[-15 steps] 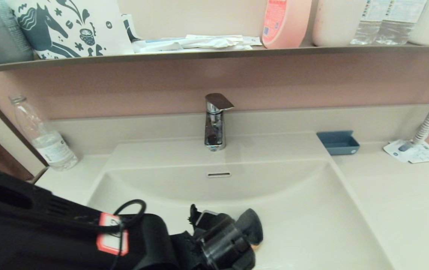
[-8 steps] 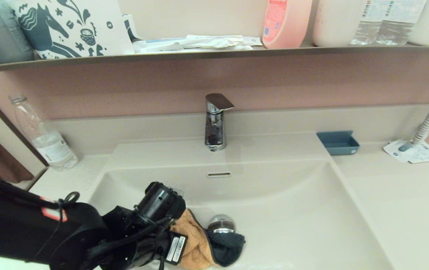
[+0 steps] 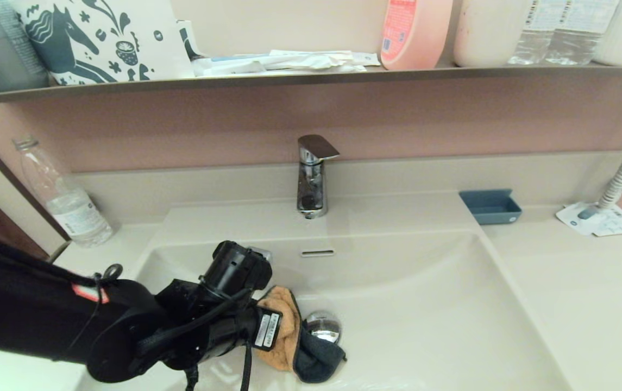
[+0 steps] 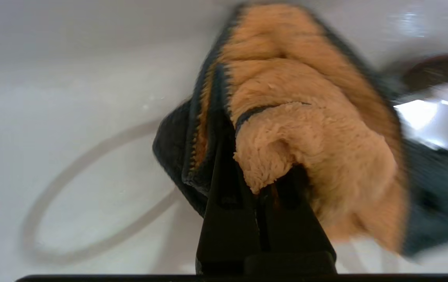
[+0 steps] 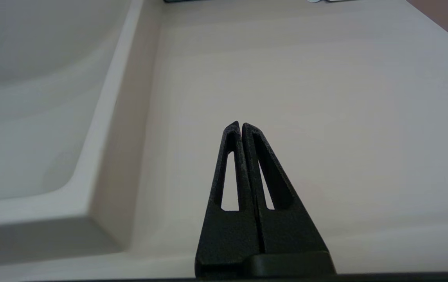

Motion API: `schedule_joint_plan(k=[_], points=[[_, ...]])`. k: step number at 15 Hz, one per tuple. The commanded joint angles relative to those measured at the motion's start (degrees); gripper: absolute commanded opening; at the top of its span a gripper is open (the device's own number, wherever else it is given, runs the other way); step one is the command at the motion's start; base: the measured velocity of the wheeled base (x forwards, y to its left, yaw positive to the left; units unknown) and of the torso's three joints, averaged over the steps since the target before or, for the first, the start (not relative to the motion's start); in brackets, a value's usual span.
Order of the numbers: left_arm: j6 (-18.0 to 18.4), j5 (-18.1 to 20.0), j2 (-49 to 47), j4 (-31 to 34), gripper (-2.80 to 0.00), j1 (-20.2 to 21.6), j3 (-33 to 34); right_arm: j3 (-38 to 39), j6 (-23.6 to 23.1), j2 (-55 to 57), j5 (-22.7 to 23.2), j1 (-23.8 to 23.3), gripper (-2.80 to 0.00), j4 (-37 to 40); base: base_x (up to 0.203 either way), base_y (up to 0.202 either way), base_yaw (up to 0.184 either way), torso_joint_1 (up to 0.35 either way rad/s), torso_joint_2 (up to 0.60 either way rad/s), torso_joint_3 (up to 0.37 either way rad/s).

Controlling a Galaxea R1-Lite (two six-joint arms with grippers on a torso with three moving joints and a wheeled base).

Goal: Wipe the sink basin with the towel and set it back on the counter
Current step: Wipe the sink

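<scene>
My left gripper (image 4: 257, 172) is shut on the towel (image 3: 284, 325), a fluffy orange cloth with a dark grey-blue edge. It presses the towel on the floor of the sink basin (image 3: 425, 304), just left of the chrome drain plug (image 3: 322, 327). In the left wrist view the towel (image 4: 310, 129) bulges over both fingers, whose tips are buried in it. My right gripper (image 5: 241, 124) is shut and holds nothing. It hangs parked over the counter (image 5: 306, 98) right of the basin, out of the head view.
A chrome faucet (image 3: 311, 176) stands behind the basin, above the overflow slot (image 3: 317, 253). On the counter (image 3: 588, 293) are a blue tray (image 3: 490, 206), a leaflet (image 3: 601, 220) and a plastic bottle (image 3: 63, 195) at far left. A dark shelf (image 3: 311, 76) overhangs.
My left arm swept the towel leftward across the basin floor, uncovering the drain plug, then slid it a little toward the back wall. The right gripper's earlier position is not shown.
</scene>
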State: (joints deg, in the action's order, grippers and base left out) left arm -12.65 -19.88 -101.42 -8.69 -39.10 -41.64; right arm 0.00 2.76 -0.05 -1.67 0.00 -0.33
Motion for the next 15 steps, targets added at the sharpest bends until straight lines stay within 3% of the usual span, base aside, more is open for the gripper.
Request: schedule_joint_plan(k=[1,4,8,11,15], points=[[-0.8,-0.9,5.3,1.5,-2.8,-1.8,0.2,0.0,0.1,0.0,0.0,0.0,-2.8,0.0,0.0,0.0,0.0,0.0,0.0,0.0],[-4.3,-3.3,15.7,8.1,-2.8,-4.3,-0.9,0.0,0.0,0.0,0.0,0.0,-2.8,0.0,0.0,0.0,0.0,0.0,0.0,0.0],[-5.4,-8.2,28.5,19.1,-2.8,-5.2,-4.5,0.0,0.0,0.0,0.0,0.0,-2.8,0.0,0.0,0.0,0.0,0.0,0.0,0.0],[-5.5,-11.3,32.7,20.0,-2.8,-2.8,-7.2,0.0,0.1,0.0,0.0,-0.1,-2.8,-0.1,0.0,0.0,0.0,0.0,0.0,0.0],[-5.6,-11.8,35.0,19.9,-2.8,0.0,-9.2,0.0,0.1,0.0,0.0,0.0,-2.8,0.0,0.0,0.0,0.0,0.0,0.0,0.0]])
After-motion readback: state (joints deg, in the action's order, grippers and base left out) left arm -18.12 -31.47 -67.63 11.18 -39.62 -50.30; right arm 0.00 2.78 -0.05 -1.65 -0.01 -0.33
